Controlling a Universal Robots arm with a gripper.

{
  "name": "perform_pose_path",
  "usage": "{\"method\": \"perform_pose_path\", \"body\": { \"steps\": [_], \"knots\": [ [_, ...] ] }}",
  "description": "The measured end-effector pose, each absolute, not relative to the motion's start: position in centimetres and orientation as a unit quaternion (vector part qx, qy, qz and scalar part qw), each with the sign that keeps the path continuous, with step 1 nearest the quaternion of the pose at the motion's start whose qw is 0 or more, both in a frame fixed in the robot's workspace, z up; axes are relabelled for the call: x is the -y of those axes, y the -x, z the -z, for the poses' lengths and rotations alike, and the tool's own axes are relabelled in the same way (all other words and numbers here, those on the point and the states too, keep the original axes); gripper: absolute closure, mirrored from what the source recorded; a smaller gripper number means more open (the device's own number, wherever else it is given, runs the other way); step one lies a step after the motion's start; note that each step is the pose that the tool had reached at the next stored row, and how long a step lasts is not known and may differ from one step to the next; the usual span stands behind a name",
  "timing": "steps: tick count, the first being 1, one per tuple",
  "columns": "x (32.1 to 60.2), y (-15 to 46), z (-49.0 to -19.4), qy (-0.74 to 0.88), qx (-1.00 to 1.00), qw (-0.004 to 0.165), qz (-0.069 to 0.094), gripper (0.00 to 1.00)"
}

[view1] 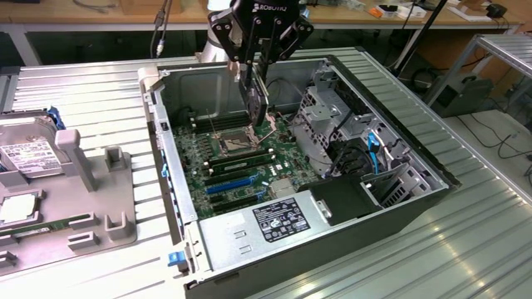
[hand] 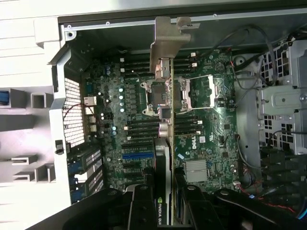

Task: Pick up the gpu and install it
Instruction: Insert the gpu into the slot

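Standing by the bench: the gripper [view1: 256,65] hangs over the open computer case [view1: 171,187], and its fingers [hand: 144,196] are pinched narrow on the gpu [view1: 254,103]. So the card is in the grip, not lying on anything. It hangs edge-down inside the case opening, above the motherboard [view1: 241,180], roughly over the CPU socket [view1: 235,143] and the memory slots next to it. I can't tell whether its lower end touches the board, but it looks clear of it, and it's not seated in any slot.

From the wrist view you look straight down the card [hand: 164,211]. You see the black body with the green-and-white label near the fingers, then the thin edge running out to the silvery bracket [hand: 168,43] at the end away from the grip. The two dark fingers sit on either face of the card, gripper [hand: 165,191] closed snugly on it.

The blue expansion slot [view1: 228,185] sits bare lower on the board, toward the power supply [view1: 249,233] with its black sticker. The metal drive cage [view1: 328,112] and some blue cables [view1: 374,152] are on the exterior view's right side of the case. Off to the exterior view's left there's a grey tray [view1: 83,205] with a hard drive [view1: 29,156] parked in it, well apart from the arm.
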State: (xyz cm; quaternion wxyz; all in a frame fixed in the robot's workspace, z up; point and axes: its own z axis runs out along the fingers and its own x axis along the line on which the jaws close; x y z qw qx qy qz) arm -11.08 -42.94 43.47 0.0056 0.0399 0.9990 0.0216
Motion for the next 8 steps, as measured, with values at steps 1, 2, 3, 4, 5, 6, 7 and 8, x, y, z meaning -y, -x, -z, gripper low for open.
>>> {"method": "perform_pose_path", "body": {
  "steps": [1,2,3,4,5,6,7,8],
  "knots": [
    [42.94,11.08,-43.47,-0.038,-0.999,0.006,-0.022,0.73],
    [42.94,11.08,-43.47,-0.035,-0.999,0.005,-0.022,0.73],
    [42.94,11.08,-43.48,-0.034,-0.999,0.005,-0.022,0.73],
    [42.94,11.08,-43.47,-0.032,-0.999,0.005,-0.022,0.73],
    [42.94,11.08,-43.48,-0.030,-0.999,0.005,-0.022,0.73],
    [42.94,11.08,-43.48,-0.027,-0.999,0.005,-0.022,0.73],
    [42.94,11.08,-43.47,-0.025,-0.999,0.005,-0.022,0.73],
    [42.94,11.08,-43.48,-0.023,-0.999,0.005,-0.022,0.73]
  ]
}}
